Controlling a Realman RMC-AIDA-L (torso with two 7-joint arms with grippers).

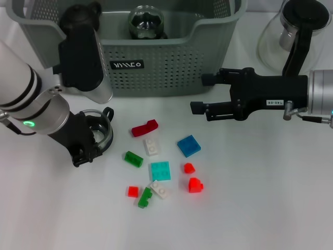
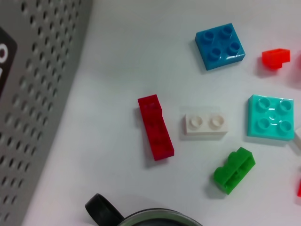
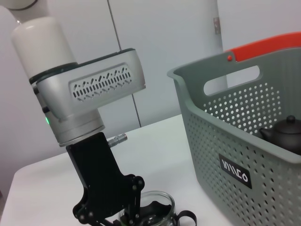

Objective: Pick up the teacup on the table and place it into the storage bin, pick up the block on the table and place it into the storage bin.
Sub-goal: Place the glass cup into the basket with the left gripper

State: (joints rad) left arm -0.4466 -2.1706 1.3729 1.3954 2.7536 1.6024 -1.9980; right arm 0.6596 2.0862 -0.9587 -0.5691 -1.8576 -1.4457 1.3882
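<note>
Left gripper [image 1: 93, 136] straddles teacup [image 1: 102, 126] (upright).

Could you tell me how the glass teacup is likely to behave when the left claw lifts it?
The teacup looks like clear glass, so probably smooth, slippery and breakable. Its black handle sits to one side, so it may tilt slightly. The left claw is at it.

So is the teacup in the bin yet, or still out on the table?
Still out. The teacup stands upright on the table in front of the bin, with the left gripper around it.
</note>
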